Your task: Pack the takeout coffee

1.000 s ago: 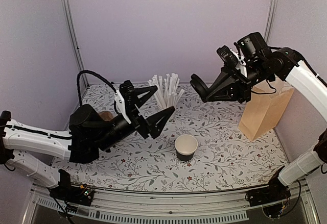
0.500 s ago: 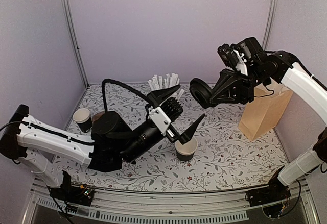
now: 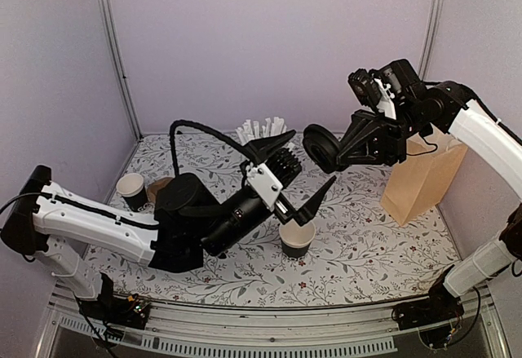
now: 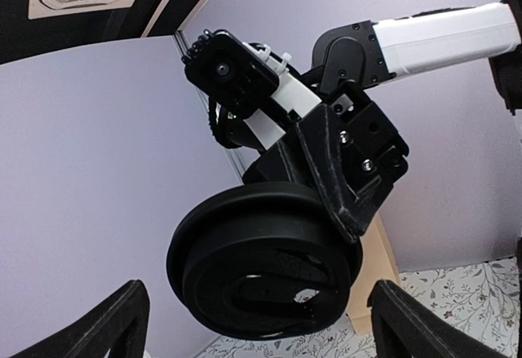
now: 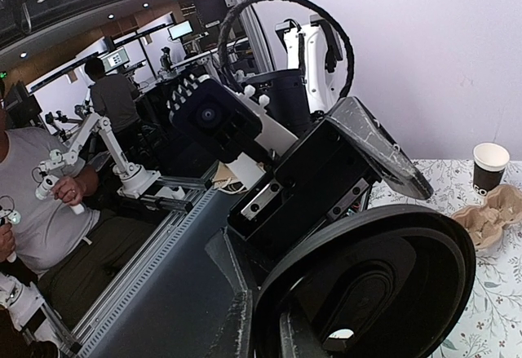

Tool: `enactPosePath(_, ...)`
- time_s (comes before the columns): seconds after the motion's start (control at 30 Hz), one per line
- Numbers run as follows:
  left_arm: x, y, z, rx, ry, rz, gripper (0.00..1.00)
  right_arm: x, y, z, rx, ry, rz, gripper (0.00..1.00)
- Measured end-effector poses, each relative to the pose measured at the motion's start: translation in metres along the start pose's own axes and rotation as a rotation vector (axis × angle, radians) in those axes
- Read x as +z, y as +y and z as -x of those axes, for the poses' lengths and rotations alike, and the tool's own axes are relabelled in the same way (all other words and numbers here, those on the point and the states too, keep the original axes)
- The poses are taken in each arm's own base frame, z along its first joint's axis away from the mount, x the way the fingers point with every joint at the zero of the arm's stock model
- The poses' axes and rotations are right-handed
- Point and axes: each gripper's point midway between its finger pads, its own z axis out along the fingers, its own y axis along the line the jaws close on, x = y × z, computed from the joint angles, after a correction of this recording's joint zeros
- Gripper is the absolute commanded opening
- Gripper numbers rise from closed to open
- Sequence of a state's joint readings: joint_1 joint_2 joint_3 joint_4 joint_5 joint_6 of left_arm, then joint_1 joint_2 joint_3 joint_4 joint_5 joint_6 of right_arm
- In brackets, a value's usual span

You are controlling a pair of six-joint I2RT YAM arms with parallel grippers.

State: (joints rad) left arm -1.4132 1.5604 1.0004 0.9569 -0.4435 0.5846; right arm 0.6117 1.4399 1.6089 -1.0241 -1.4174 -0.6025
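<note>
The left fingers [image 3: 273, 142] stand spread as wide as they go with nothing between them. They are lifted off the worktop [image 3: 367, 248] and pointed up and across toward the other arm. The right fingers [image 3: 356, 146] are drawn almost together, pinching the round black lid [image 3: 318, 148] by its edge. They hold it on its side in the air, well above the flowered worktop, with its flat face turned to the left arm. From the left wrist the lid fills the middle of the view, framed between the two open fingertips but apart from both.

The small black cup [image 3: 296, 238] stands upright and uncovered near the front middle of the worktop, its white inside showing. It sits just below the left wrist in the overhead view, and nothing grips it. Lid and cup are well apart, the lid higher and further back.

A tan paper bag [image 3: 424, 180] stands upright at the right edge of the worktop, under the right forearm. At the back, a bunch of white paper-wrapped straws [image 3: 263, 128] pokes up behind the left fingers, and what they stand in is hidden. Far to the left a second black cup [image 3: 130, 188] stands upright just beside a brown pulp carrier [image 3: 160, 185]. The left arm covers most of the carrier.
</note>
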Motion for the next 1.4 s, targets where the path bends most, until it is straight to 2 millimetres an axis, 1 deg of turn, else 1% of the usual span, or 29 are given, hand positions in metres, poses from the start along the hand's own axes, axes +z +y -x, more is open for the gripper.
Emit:
enactPosePath(0.4, 0.008, 0.001, -0.003, -0.048, -0.017, -0.030, 0.94, -0.001, 0.000, 0.000, 0.001, -0.003, 0.000, 0.10)
enactPosePath(0.67, 0.016, -0.006, -0.009, -0.052, -0.010, -0.047, 0.94, -0.001, 0.001, 0.002, -0.003, -0.006, 0.003, 0.10)
enactPosePath(0.87, 0.019, -0.006, -0.015, -0.052, 0.008, -0.037, 0.89, -0.001, 0.002, 0.003, -0.005, -0.009, 0.006, 0.10)
enactPosePath(1.17, 0.022, -0.001, -0.014, -0.069, 0.002, -0.027, 0.80, -0.002, 0.002, 0.004, -0.007, -0.014, 0.011, 0.12)
enactPosePath(1.2, 0.022, -0.001, -0.015, -0.072, 0.001, -0.027, 0.79, -0.002, 0.002, 0.004, -0.008, -0.014, 0.010, 0.13)
enactPosePath(1.33, 0.023, -0.001, -0.015, -0.080, -0.002, -0.031, 0.78, -0.002, 0.001, 0.004, -0.013, -0.015, 0.009, 0.26)
enactPosePath(1.4, 0.023, 0.000, -0.016, -0.087, -0.003, -0.031, 0.78, -0.002, 0.000, 0.004, -0.015, -0.013, 0.005, 0.29)
